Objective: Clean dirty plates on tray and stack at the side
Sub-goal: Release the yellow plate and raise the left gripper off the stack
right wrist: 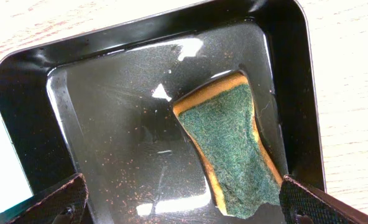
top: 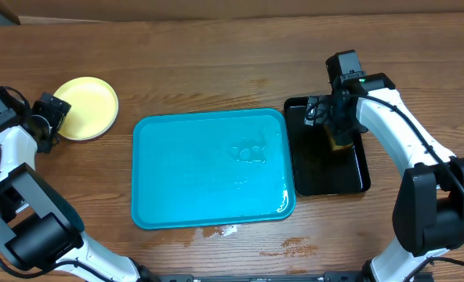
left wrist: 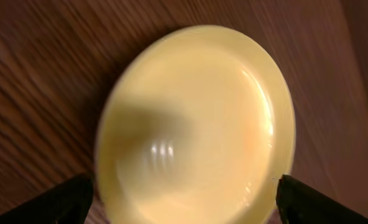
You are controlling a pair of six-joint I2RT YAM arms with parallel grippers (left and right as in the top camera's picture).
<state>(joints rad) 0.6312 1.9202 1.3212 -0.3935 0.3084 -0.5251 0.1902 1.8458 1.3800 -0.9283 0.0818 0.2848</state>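
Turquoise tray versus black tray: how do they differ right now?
The turquoise tray is much larger than the black tray. The turquoise tray holds only wet patches; the black tray holds a green-topped sponge. Both are rectangular, rimmed, flat on the table, side by side.

Your left arm (top: 9, 145) and right arm (top: 393, 117) are built alike — smooth white plastic shells over the long links, with chunky black rounded housings (top: 436, 207) at the joints. A thin black cable (top: 411, 117) runs along the right arm's white shell. A small green light (top: 363, 78) glows beside the boxy black block (top: 343, 66) at its wrist. From the wrist cameras you see only matte black, wedge-shaped fingertips (left wrist: 59, 202) — plain and unmarked, at the lower corners of each view.
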